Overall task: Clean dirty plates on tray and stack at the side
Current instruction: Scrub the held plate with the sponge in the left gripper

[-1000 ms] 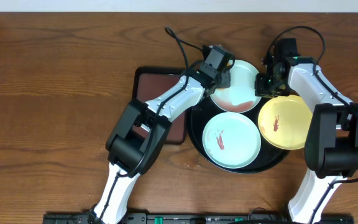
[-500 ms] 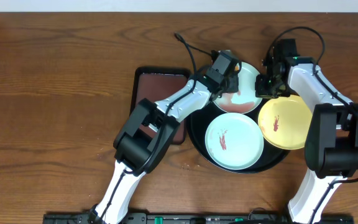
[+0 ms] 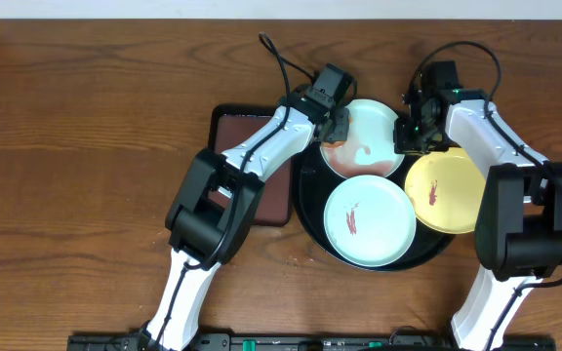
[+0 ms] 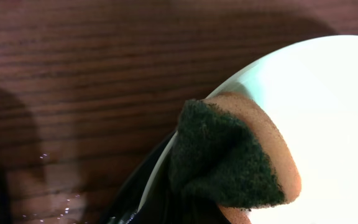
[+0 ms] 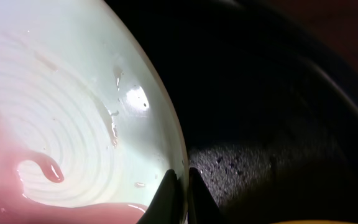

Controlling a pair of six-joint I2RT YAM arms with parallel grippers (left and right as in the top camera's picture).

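The step in hand looks to be the scrubbing of the far pale mint-white round plate (image 3: 371, 135). It lies at the back of the large round glossy black tray (image 3: 308, 210), with a watery pink smear (image 3: 354, 154) across its near-left part. The left gripper (image 3: 337, 124) hangs over that plate's left rim. Its fingers are hidden in the left wrist view, but the tan sponge with a dark green scouring face (image 4: 229, 158) sits folded there as if pinched, so the gripper is judged to be clamped on it. The right gripper (image 5: 180, 185) has its tips drawn narrow on either side of the same plate's right rim, bracing it.

To do this well, the green face should lie flat on the smear, not on its folded edge. The strokes should be short and run from the rim inward, so the pink water stays on the plate and does not spill onto the tray. The plate is pinched at one rim only, so hard pressure near the opposite rim could tip or swing it. Light, even pressure toward the right gripper would likely hold better.

The near pale mint-white round plate (image 3: 370, 220) and the round yellow plate (image 3: 447, 192) lie on the tray with reddish marks unwiped. Nothing is stacked yet on the brown wooden table (image 3: 86, 146), and the smaller rectangular black tray with a maroon inside (image 3: 247, 136) lies just left of the round one
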